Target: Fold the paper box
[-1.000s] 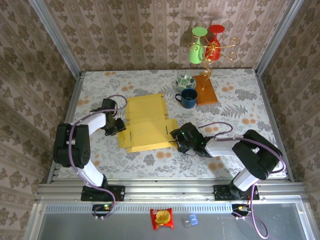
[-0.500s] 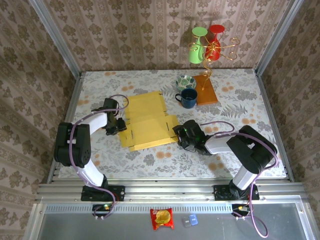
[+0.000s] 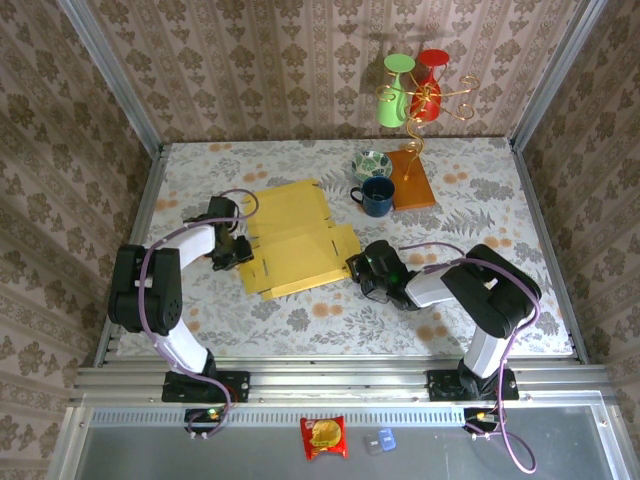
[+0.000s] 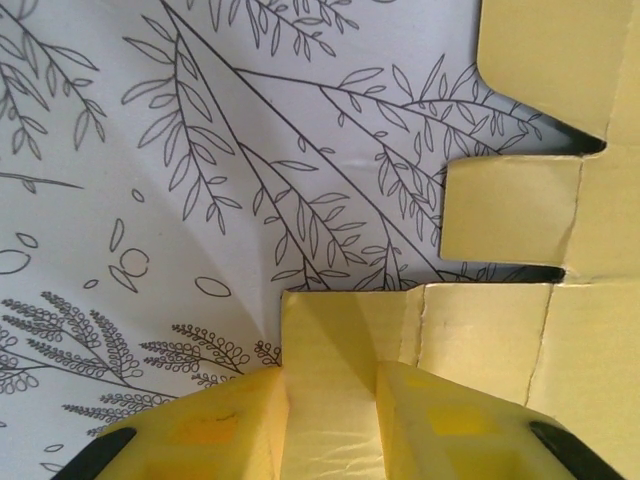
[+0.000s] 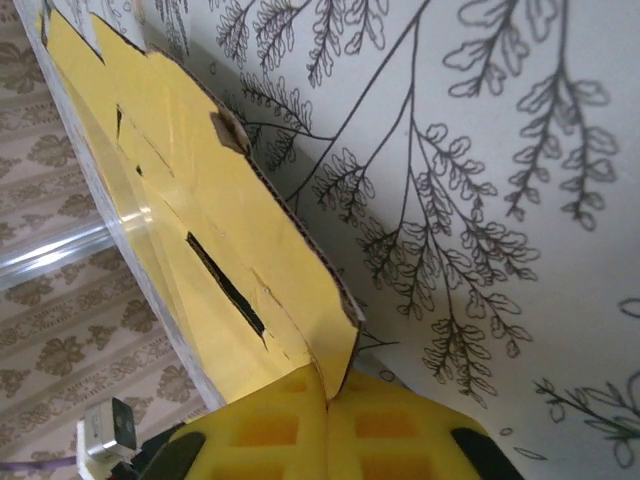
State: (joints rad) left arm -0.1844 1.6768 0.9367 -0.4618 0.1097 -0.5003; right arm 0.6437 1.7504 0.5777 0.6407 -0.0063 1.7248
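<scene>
Jaws of the right (image 5: pixel 328 420) gripper clench the paper box (image 3: pixel 293 240), lying crosswise.

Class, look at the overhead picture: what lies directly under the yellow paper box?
The paper box lies flat on the leaf-patterned tablecloth, which shows around it. Anything beneath the cardboard is covered.

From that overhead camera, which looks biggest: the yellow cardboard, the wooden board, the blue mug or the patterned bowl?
1. Paper box, by far.
2. Wooden board.
3. Blue mug and patterned bowl look about alike; I won't rank them.

paper box (image 5: pixel 190 240) edge between tool (image 5: pixel 328 412) pads
</scene>
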